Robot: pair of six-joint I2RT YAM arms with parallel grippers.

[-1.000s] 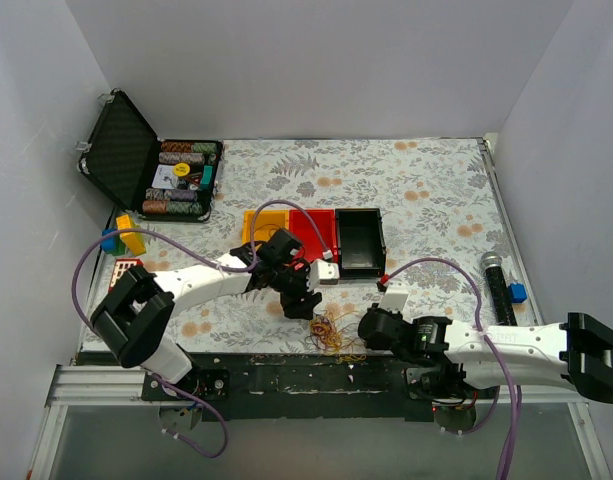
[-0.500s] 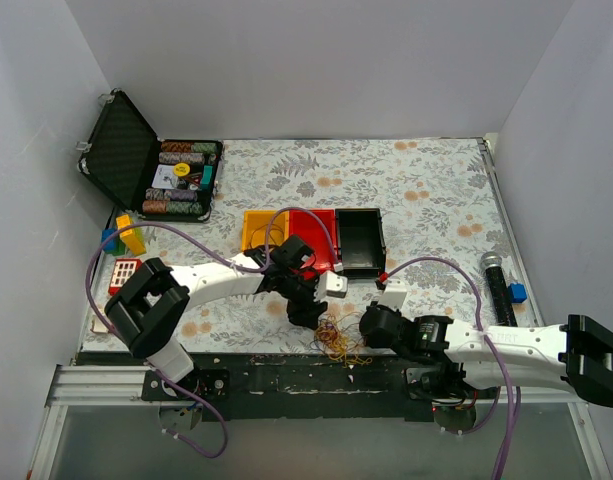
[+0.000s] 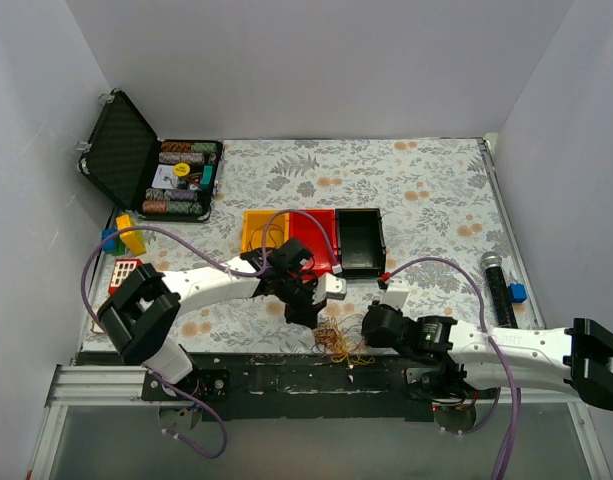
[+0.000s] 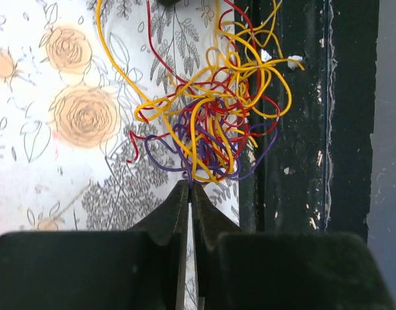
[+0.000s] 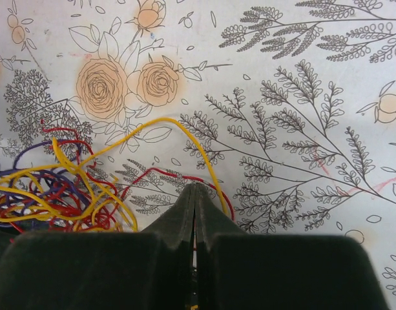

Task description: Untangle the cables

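Top external view, tangle of thin yellow, red and purple cables [image 3: 336, 341] at near edge of floral tabletop [image 3: 436, 190], left jaws pressed together at its purple strands, right jaws pressed together at a yellow loop

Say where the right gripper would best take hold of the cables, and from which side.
Probably the loose yellow loop that arches out of the cables, on its free run over the bare tablecloth. The right gripper could come in from the open side, away from the dense knot, with its jaws across the strand. There the strand lies single, so a pinch would likely catch one wire, not several.
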